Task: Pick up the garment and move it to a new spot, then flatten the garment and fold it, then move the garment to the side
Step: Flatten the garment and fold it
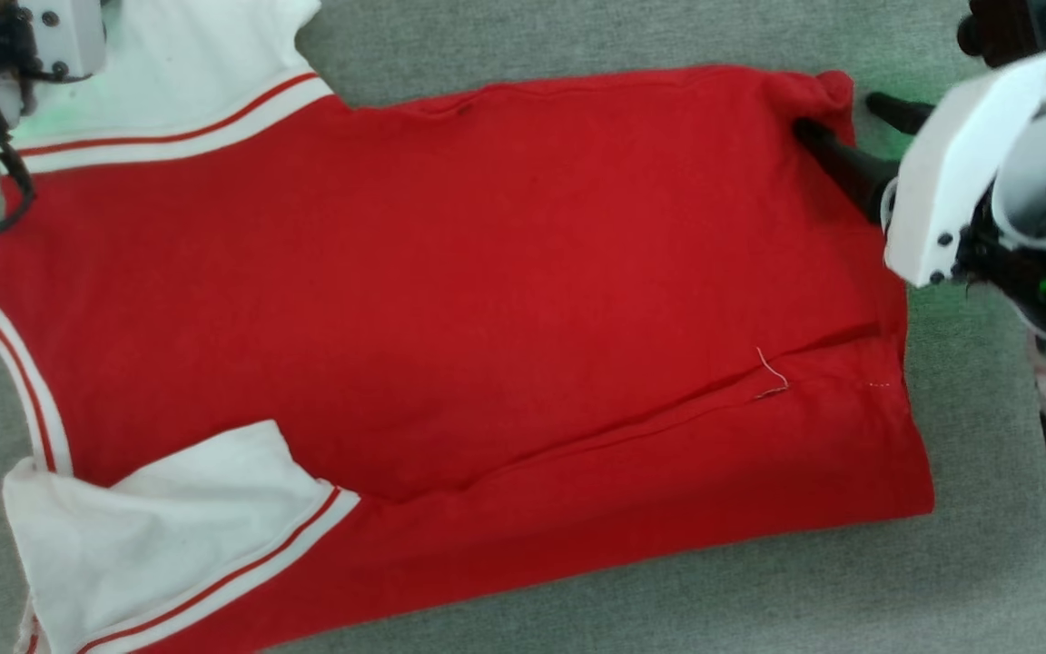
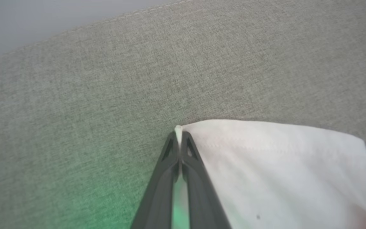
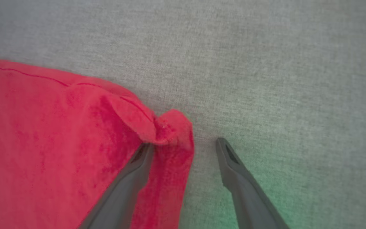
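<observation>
While the left claw [image 2: 179,136] is clamping just a sleeve edge of the garment [image 1: 487,272] and the right claw [image 3: 185,144] is gaping astride its corner, pulling is probably risking slippage.

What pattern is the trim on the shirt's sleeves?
The garment has white trim with a thin red stripe; head view shows it best.

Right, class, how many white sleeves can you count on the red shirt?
2. The upper sleeve lies at the top left of the garment, its edge pinched in the left gripper; the lower sleeve lies at the bottom left.
</observation>
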Motion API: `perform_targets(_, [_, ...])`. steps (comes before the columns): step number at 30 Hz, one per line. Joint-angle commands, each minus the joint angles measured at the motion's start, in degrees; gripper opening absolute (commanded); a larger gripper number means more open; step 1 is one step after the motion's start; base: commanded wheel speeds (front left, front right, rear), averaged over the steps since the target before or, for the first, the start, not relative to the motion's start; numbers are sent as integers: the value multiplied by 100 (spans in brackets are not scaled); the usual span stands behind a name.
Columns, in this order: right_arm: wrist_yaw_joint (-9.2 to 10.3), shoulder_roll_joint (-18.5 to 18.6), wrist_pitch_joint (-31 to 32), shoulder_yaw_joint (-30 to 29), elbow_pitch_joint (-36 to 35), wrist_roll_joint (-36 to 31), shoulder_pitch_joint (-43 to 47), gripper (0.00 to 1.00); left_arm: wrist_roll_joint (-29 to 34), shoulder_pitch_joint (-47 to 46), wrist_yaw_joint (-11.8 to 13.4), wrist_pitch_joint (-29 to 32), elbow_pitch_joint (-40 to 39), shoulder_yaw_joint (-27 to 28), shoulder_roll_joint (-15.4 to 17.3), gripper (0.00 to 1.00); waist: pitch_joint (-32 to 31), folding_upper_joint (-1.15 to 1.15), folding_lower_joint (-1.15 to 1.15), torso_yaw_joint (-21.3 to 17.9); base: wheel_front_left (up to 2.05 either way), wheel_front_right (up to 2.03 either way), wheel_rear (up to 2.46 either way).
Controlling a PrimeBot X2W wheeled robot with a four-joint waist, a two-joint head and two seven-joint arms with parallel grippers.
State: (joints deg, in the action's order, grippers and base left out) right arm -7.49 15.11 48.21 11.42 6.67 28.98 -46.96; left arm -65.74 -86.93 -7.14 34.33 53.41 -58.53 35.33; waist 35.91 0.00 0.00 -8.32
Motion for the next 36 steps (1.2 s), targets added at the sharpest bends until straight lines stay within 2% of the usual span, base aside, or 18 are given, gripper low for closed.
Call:
perform_targets(1, [-1,-37,189,175,226,101,-52,100,-28,299,-30,94,130,-148,-35,0,4,0,0,44,0,0,0])
perform_targets(2, [-2,-25,309,261,339,124,-109,84,-34,298,-34,83,138,-152,-47,0,1,0,0,58,0,0,0])
perform_targets(4, [-2,-1,461,410,505,193,-233,0,-45,297,-27,31,154,-156,-66,0,-6,0,0,83,0,0,0])
perform_targets(10, [-1,162,476,465,804,250,-501,0,-122,307,-34,-304,103,-95,-133,0,-108,0,0,221,0,0,0])
perform_targets(17, [1,392,60,309,823,340,-423,0,-454,273,-38,-625,-294,39,-14,0,-486,0,0,458,0,0,0])
perform_targets(29, [1,974,-286,143,374,621,428,0,-781,725,-33,-378,-1173,-93,350,0,-1429,0,0,1075,0,0,0])
perform_targets(32, [1,1087,-239,77,168,717,784,0,-803,980,97,-321,-1617,-138,518,0,-1655,0,0,1185,0,0,0])
perform_targets(36, [1,1236,-135,-11,-156,828,1304,0,-930,1456,450,-202,-2512,-190,883,0,-1885,0,0,1286,0,0,0])
